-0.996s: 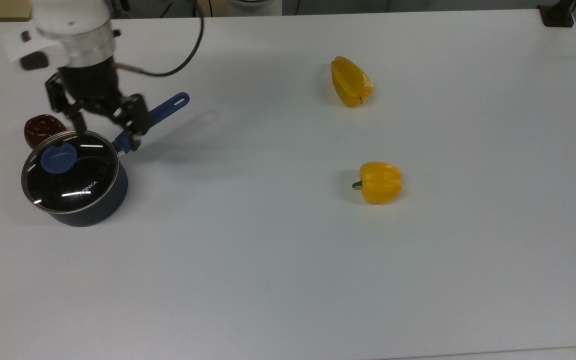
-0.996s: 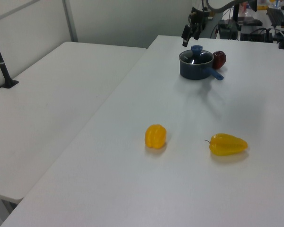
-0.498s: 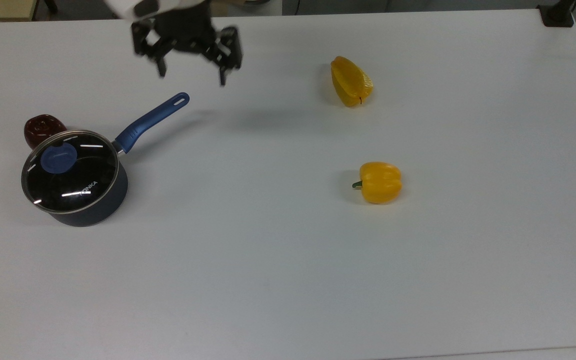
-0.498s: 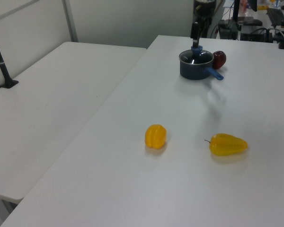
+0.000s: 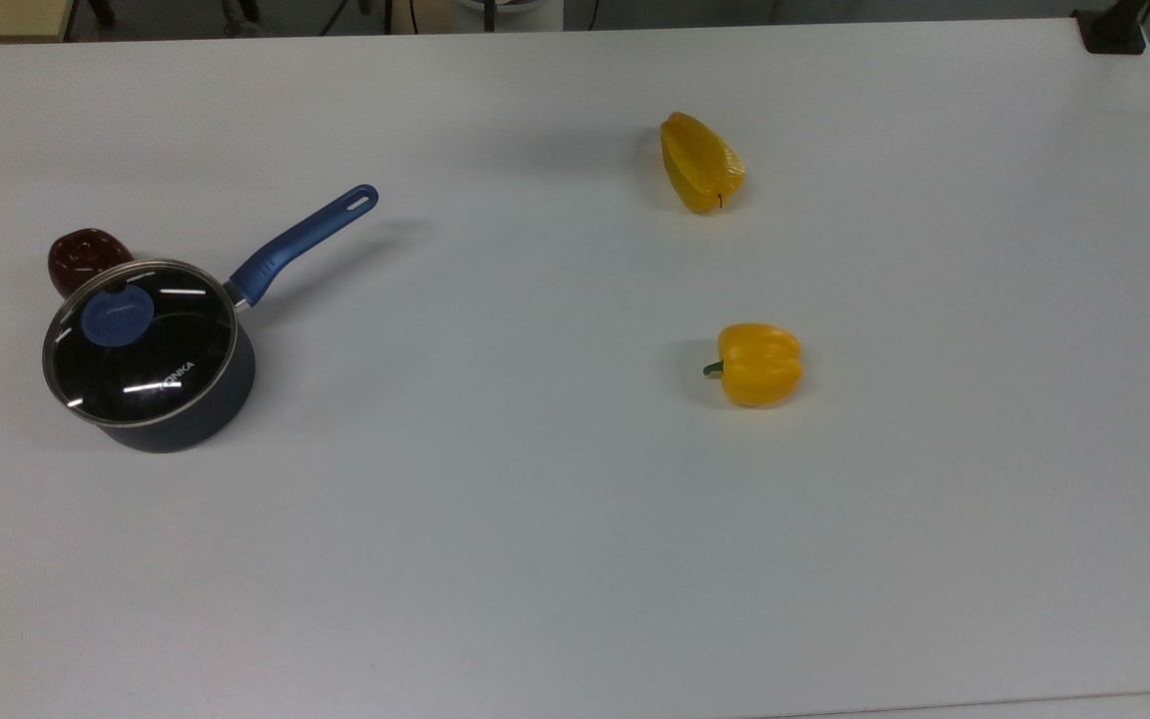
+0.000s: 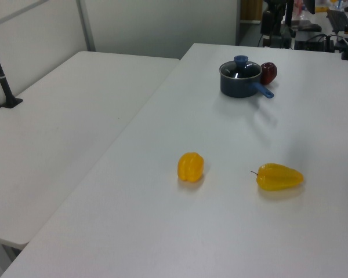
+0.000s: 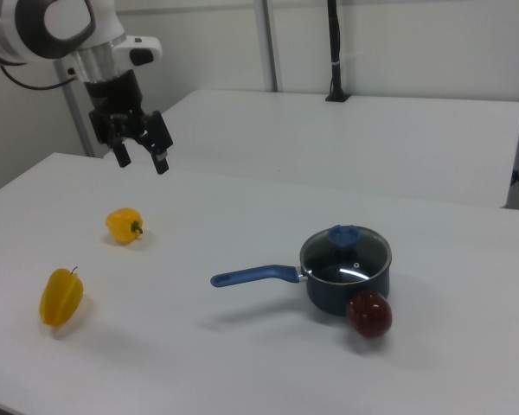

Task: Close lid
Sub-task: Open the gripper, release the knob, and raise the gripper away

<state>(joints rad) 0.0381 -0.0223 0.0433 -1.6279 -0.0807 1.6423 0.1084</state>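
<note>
the lid (image 5: 139,342) is seated flat on the dark saucepan (image 5: 198,404), its metal rim matching the pan's rim all round. the blue knob (image 5: 117,316) is seen on the glass toward the top view's upper left. in the right view the lid (image 7: 346,251) is likewise seen level on the saucepan (image 7: 337,294), with the knob at the far side.

the saucepan's blue handle (image 5: 301,241) is directed toward the top view's upper right and rests clear of other items. a dark red pepper (image 5: 84,256) is located just beside the pan at the top view's upper left; in the right view it (image 7: 368,314) is seen touching or nearly touching the pan wall.

two yellow peppers are placed well apart from the pan on the white table (image 5: 575,559): an elongated one (image 5: 700,162) and a rounder one with a green stem (image 5: 759,362).

the gripper (image 7: 140,147) is shown in the right view raised above the table, well apart from the pan and the rounder yellow pepper (image 7: 124,226). its fingers (image 7: 162,161) are spread wide and nothing is held between them.
</note>
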